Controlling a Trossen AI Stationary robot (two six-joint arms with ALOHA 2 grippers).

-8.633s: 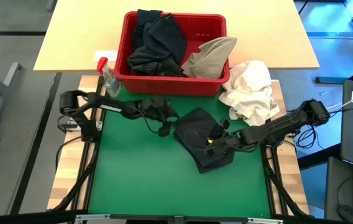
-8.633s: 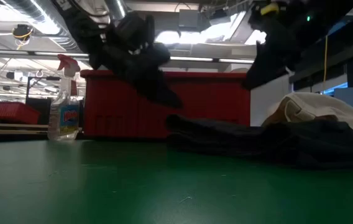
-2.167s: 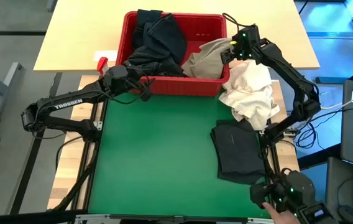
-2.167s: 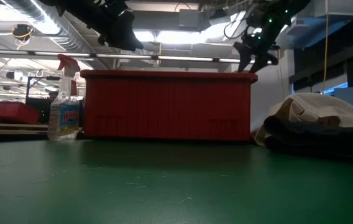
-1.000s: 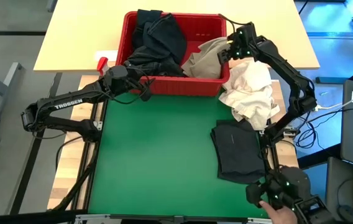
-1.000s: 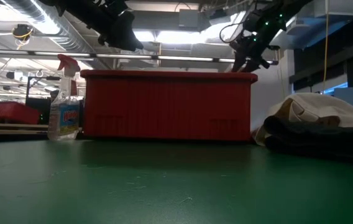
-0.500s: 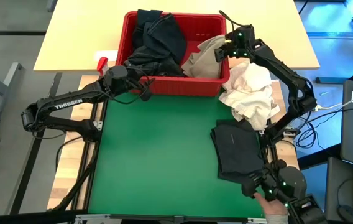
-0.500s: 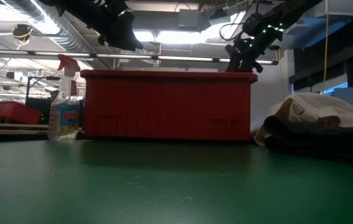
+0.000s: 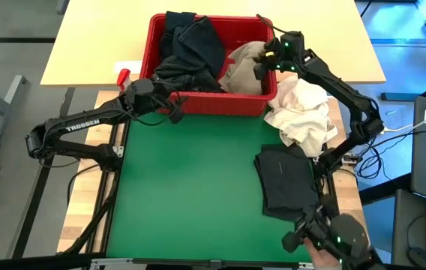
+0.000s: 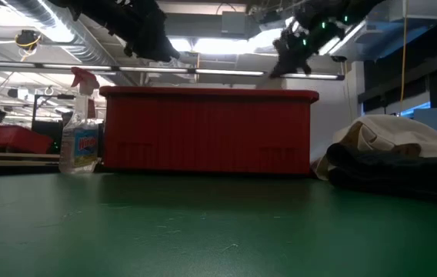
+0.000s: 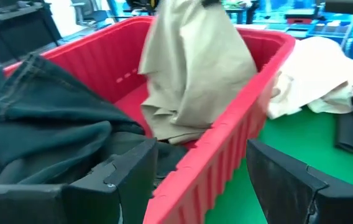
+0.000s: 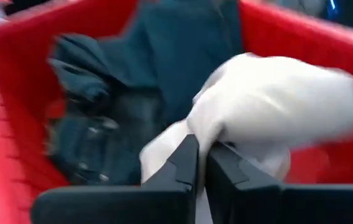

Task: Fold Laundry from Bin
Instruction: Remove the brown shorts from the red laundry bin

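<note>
Right gripper (image 9: 261, 65): over the right half of the red bin (image 9: 255, 31), fingers pinched together on a fold of the khaki-beige garment (image 9: 241, 69), which is pulled up in a peak.
Left gripper (image 9: 177, 111): fingers spread wide, astride the bin's near rim, holding nothing.
Dark garments (image 9: 190, 49): heaped in the bin's left half, draped over its back wall.
Folded dark garment (image 9: 288, 182): flat on the green mat (image 9: 183, 187), right side.
White cloth bundle (image 9: 301, 111): beside the bin's right corner.
Spray bottle (image 10: 80, 123): left of the bin.
</note>
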